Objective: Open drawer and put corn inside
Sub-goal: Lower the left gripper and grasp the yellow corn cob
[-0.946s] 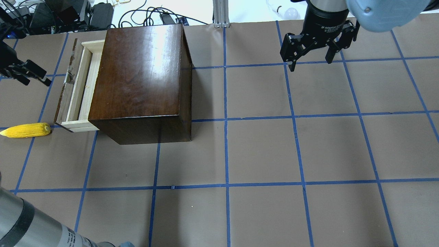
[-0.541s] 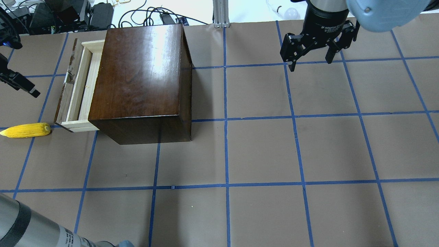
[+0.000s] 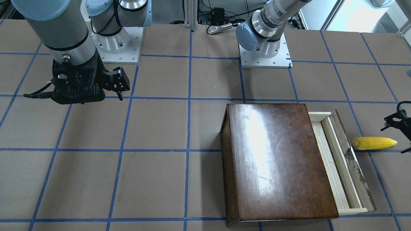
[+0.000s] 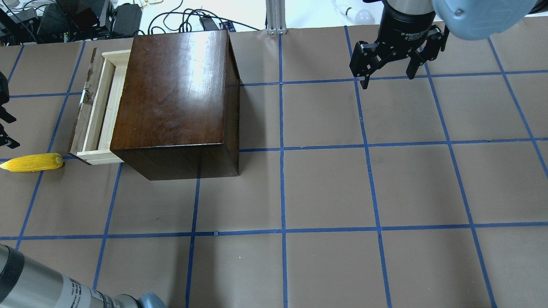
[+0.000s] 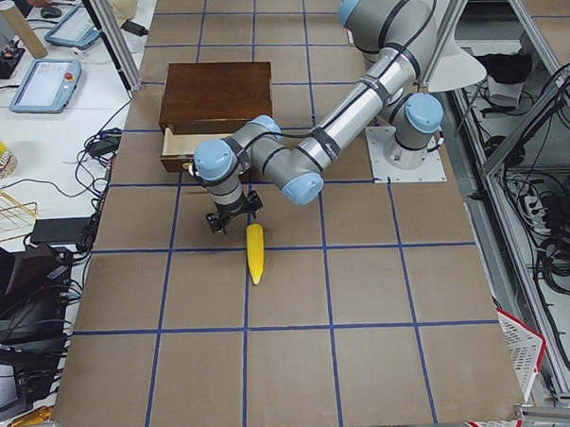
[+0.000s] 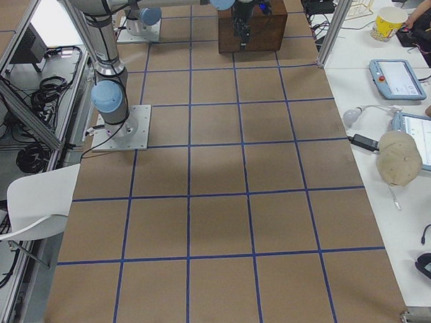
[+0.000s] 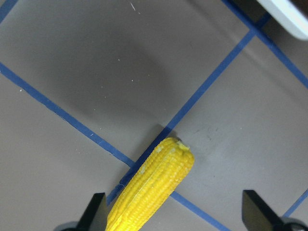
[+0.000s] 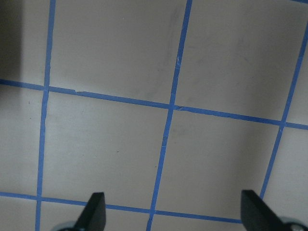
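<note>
Noted drawer (image 4: 97, 107) drawn partway out of glossy dark-brown box (image 4: 171, 94). Found corn (image 4: 32, 162) lying flat on paper-covered table (image 4: 325, 188), outside the drawer, blunt end just beside the front panel's corner, tip pointing away from it. Logged left gripper (image 7: 175, 214) spread wide, poised over the cob's blunt end, holding nothing. Logged right gripper (image 4: 388, 79) likewise wide and unloaded, well apart on the box's other side.

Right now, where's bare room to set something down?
Table squares between the glossy dark brown wooden box and the right gripper, plus robot-side rows. Crowded: by the pale wooden drawer, with yellow toy corn cob and left gripper.
</note>
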